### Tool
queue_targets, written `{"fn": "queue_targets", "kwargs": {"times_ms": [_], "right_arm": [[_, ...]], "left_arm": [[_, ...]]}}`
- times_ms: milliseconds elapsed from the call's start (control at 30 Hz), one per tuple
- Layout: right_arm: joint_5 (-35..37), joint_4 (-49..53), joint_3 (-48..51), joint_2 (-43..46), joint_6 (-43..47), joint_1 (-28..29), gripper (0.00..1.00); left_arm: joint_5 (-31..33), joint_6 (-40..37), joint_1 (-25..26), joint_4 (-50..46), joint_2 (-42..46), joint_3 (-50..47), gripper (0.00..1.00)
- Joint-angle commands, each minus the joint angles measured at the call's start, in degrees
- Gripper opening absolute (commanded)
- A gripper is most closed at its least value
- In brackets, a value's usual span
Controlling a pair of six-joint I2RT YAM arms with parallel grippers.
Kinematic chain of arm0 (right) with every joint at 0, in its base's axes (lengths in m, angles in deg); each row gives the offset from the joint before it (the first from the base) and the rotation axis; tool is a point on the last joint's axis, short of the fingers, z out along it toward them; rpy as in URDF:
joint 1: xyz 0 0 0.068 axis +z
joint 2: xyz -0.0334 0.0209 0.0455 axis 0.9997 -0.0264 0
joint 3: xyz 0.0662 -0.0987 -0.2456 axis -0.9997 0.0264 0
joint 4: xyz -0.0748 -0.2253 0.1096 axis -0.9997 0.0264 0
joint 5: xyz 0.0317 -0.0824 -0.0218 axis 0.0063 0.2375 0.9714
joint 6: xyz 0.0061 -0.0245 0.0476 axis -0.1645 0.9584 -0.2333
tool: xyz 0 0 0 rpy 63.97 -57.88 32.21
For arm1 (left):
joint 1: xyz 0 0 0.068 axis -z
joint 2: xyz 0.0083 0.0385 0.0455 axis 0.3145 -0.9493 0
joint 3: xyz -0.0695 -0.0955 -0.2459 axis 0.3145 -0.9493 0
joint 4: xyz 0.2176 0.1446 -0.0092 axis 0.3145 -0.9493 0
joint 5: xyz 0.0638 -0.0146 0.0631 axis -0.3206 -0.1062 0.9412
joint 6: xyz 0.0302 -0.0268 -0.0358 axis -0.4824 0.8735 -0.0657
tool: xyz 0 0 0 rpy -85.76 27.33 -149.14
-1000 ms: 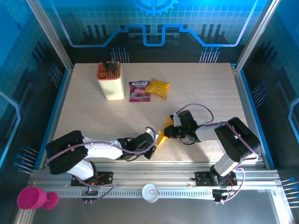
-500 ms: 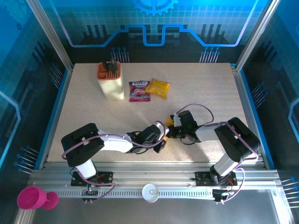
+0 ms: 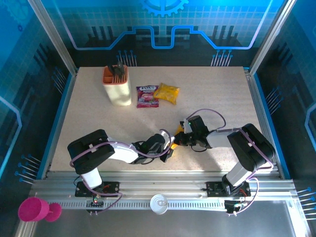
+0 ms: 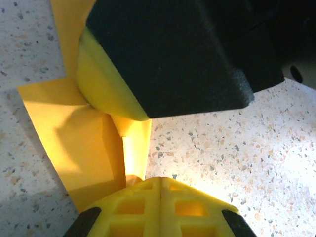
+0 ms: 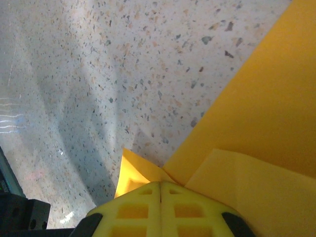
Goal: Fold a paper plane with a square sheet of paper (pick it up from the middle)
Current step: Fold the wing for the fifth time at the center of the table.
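The sheet of paper (image 4: 91, 148) is lying on the speckled table (image 3: 217, 94) toward its near edge, about midway across, caught between the two arms' tips. It is showing as plain, matte orange-yellow with no print, and it is no longer lying as a flat square: in the left wrist view one layer is overlapping another along a straight crease, and a narrow strip is running away under the other arm's finger. In the right wrist view a broad slanting panel is lying under a second, paler flap, with a small pointed corner poking out beside the pads. The left gripper (image 4: 160, 180) is keeping its yellow pads pressed together at the paper's near edge and seems to be pinching that edge, though the contact itself is sitting at the very bottom of the frame. The right gripper (image 5: 160, 183) is likewise holding its pads together, with the folded layers running in between them. Counting outward: one sheet, two grippers meeting nose to nose over it, and well apart at the far left of the table one cream holder (image 3: 118, 91) with dark utensils standing in it, one purple-red packet (image 3: 146, 96) just beside it, and one yellow snack bag (image 3: 166, 93) touching that packet. Off the table, one pink cup (image 3: 33, 210) is sitting at the near left.
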Motion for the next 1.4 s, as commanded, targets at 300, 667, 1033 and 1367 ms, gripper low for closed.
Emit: {"fn": "queue_targets", "kwargs": {"times_ms": [300,667,1033,1367], "right_arm": [[-3.94,1.14,2.8,-1.21,1.81,-11.63,0.44],[-3.19,5.48,0.46,0.68,2.22,-18.28,0.64],[0.42,13.36,-7.27,-0.91,-0.17,-22.58,0.65],[5.78,22.13,-9.05,11.52,-1.8,-24.53,0.63]], "left_arm": [[-1.39,4.63,-0.2,-3.94,-8.24,-3.4,0.0],[-1.7,5.28,-0.16,-4.34,-9.81,-2.94,0.0],[-1.63,5.82,-0.2,-4.3,-9.85,-3.13,0.0],[-2.86,8.78,-0.19,-9.48,5.77,1.2,0.08]]}}
